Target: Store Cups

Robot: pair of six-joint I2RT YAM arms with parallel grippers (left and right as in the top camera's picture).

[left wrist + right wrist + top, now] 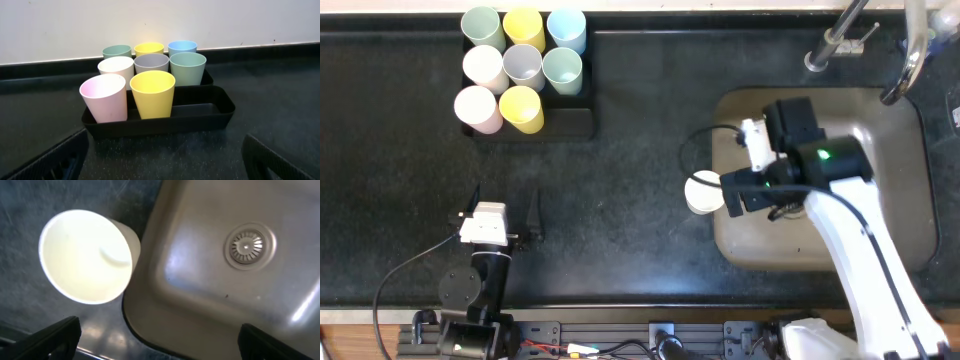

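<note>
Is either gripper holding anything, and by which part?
Nothing is held. The right gripper is open near the white cup at the edge of the sink, not gripping it; the left gripper is open, apart from the tray.

The tray [572,121] keeps one corner bay free, hemmed by cups [522,108] on two sides.

Eight cups [152,92] stand upright in a black tray [200,120].

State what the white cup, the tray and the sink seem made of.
White cup: likely plastic, matte, smooth opaque wall.
Tray: likely black plastic, slight sheen, moulded rounded rim.
Sink: apparently stainless steel, brushed, with soft grey reflections.
</note>
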